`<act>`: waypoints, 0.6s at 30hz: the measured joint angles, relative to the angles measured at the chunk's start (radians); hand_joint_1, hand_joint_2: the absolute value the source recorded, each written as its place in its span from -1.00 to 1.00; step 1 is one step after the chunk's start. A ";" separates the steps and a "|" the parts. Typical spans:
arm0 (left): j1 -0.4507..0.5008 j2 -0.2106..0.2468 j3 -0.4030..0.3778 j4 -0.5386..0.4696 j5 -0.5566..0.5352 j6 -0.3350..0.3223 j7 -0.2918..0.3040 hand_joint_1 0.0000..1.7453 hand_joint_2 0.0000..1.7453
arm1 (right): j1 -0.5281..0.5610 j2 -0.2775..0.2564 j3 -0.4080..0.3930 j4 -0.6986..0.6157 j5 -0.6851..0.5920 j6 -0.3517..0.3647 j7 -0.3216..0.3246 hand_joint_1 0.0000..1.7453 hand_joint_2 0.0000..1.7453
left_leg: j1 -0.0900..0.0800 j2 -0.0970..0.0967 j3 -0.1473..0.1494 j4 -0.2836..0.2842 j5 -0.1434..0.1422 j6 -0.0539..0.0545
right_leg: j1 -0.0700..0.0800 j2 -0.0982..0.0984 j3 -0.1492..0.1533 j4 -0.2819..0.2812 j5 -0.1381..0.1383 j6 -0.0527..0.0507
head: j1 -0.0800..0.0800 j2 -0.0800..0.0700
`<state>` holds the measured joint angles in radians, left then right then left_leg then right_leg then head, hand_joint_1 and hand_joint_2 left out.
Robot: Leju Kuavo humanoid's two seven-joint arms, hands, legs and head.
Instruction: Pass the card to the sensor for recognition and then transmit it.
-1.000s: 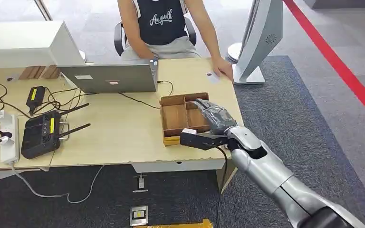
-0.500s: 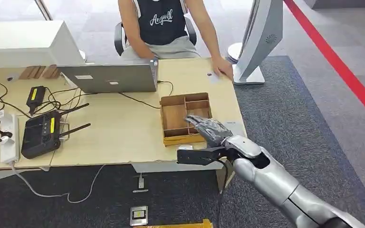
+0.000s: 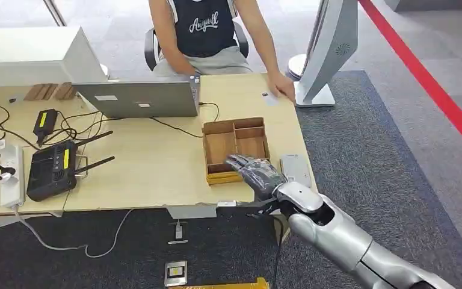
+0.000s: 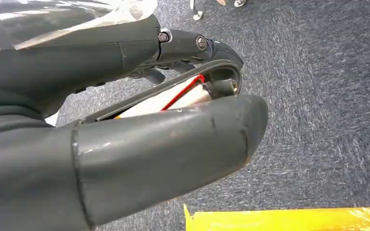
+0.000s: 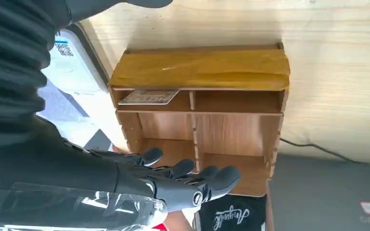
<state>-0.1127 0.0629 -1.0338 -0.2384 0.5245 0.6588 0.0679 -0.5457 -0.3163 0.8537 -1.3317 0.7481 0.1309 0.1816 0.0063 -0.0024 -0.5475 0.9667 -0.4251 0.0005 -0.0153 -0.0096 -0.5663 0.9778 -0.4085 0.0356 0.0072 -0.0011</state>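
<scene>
The right hand (image 5: 173, 180) is seen with its dark fingers (image 5: 217, 179) extended side by side and nothing gripped between them. Beyond the fingers a wooden compartment tray (image 5: 200, 67) is set on a light wooden tabletop (image 5: 337, 72). A card (image 5: 148, 96) is lodged flat in one narrow compartment, next to the tray's solid covered section. A white device with a printed code label (image 5: 70, 67) is lying just beside the tray. A thin dark cable (image 5: 318, 149) is laid across the tabletop.

My head camera looks down over the counter (image 3: 156, 162); the right wrist camera sits close above the same wooden tray (image 3: 236, 150); the left faces carpet (image 4: 318, 96).
</scene>
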 joint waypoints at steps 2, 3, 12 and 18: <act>0.000 0.000 0.000 0.000 0.000 0.000 0.000 -1.00 -1.00 | 0.000 0.002 0.009 0.005 0.000 -0.002 0.000 -1.00 1.00 | 0.000 0.000 0.000 0.000 0.000 0.000 | 0.000 0.000 0.000 0.000 0.000 0.000 | 0.000 0.000; 0.000 0.000 0.000 0.000 0.000 0.000 0.000 -1.00 -1.00 | 0.000 0.002 0.013 0.007 0.001 -0.002 0.000 -1.00 1.00 | 0.000 0.000 0.000 0.000 0.000 0.000 | 0.000 0.000 0.000 0.000 0.000 0.000 | 0.000 0.000; 0.000 0.000 0.000 0.000 -0.003 0.000 0.000 -1.00 -1.00 | -0.001 0.007 0.035 0.021 0.018 -0.033 0.001 -1.00 1.00 | 0.000 0.000 0.000 0.000 0.000 0.000 | 0.000 0.000 0.000 0.000 0.000 0.000 | 0.000 0.000; -0.001 -0.001 0.000 0.000 -0.031 0.000 0.003 -1.00 -1.00 | -0.009 0.055 0.039 0.124 0.073 -0.182 0.006 -1.00 1.00 | 0.000 0.000 0.000 0.000 0.000 0.000 | 0.000 0.000 0.000 0.000 0.000 0.000 | 0.000 0.000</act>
<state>-0.1141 0.0622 -1.0334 -0.2384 0.4932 0.6588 0.0710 -0.5546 -0.2613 0.8927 -1.2073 0.8209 -0.0516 0.1873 0.0064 -0.0024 -0.5477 0.9666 -0.4251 0.0005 -0.0153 -0.0096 -0.5662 0.9779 -0.4084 0.0355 0.0072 -0.0011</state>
